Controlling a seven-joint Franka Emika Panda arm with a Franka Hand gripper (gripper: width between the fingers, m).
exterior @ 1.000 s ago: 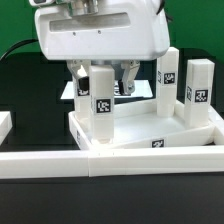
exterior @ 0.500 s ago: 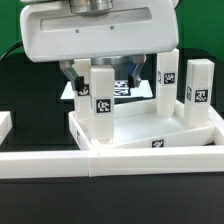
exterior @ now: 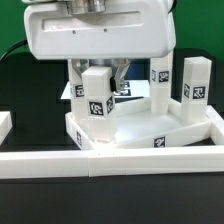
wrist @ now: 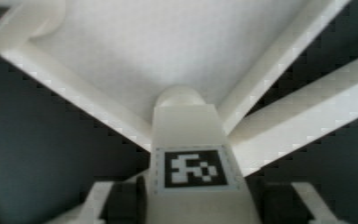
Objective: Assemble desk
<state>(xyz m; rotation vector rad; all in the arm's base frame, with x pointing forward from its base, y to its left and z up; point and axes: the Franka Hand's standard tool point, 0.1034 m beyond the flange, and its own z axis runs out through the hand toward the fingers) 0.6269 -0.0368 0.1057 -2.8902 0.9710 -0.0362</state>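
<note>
Exterior view: the desk top (exterior: 150, 128) lies on the black surface (exterior: 30, 85), pushed against the low white border wall (exterior: 120, 160) at the front. 4 legs stand on it. 2 of them, a far leg (exterior: 161, 80) and a right leg (exterior: 196, 88), stand upright toward the exterior view's right. The near leg (exterior: 97, 105) stands at the corner toward the exterior view's left, directly beneath the claw (exterior: 97, 72), and it leans a little, its tag face no longer square to the camera. The fingers show below the arm's big white housing, and from here I can tell that a pad touches the leg. The marker board (exterior: 125, 93) shows only as a strip behind the near leg.

Wrist view: the leg (wrist: 194, 150) runs straight out from the camera, its long axis in line with the claw (wrist: 197, 195), its tag facing the lens. A finger (wrist: 108, 200) sits at each side of the leg's near end, close against its flanks. The claw looks partly closed around the leg, in contact with it. Beyond the leg spreads the tray's pale floor and rims.

The coming move turns on 1 relation: leg axis and claw axis coincide, so the leg can likely be turned or pressed into its corner socket.
</note>
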